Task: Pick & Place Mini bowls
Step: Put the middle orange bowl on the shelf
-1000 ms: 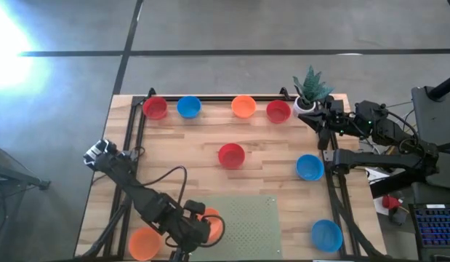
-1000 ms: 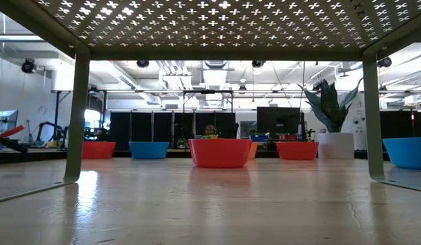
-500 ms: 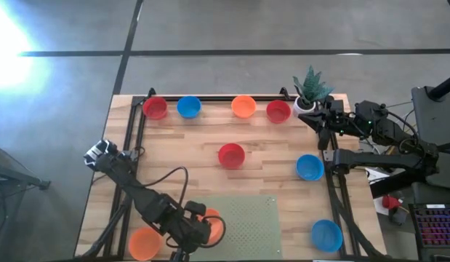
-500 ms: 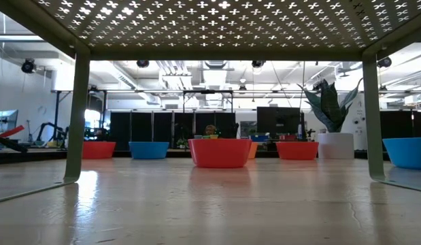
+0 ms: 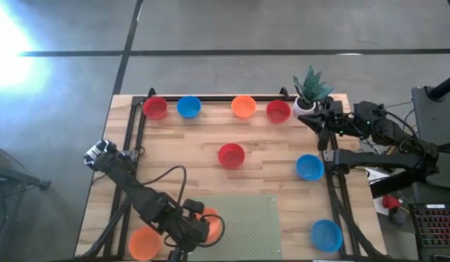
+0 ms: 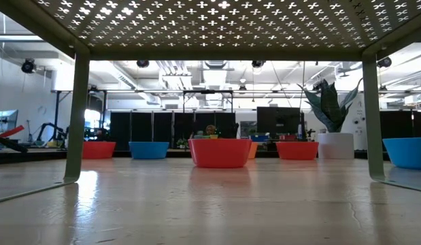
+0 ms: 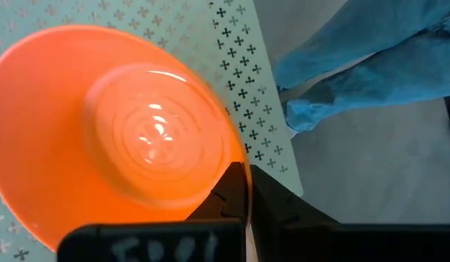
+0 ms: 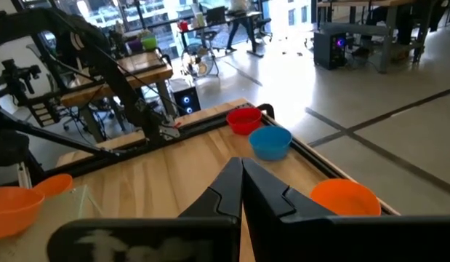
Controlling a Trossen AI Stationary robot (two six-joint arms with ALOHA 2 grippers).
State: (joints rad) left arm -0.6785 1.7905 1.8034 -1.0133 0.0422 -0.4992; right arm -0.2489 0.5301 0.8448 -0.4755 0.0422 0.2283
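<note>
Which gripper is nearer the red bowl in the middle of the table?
Right gripper, by the back-right corner, is slightly nearer the red bowl; the left gripper is near the front edge.

We see two arms built of dark, nearly black segments. The left arm (image 5: 141, 193), at the lower left of the high view, carries a pale grey block at its outer end and a thin black cable looping beside it. The right arm (image 5: 370, 131), at the right edge, shows bundled black cables. In each wrist view, two dark wedge-shaped fingers (image 8: 232, 193) rise from a black bar bearing faint white lettering.
</note>
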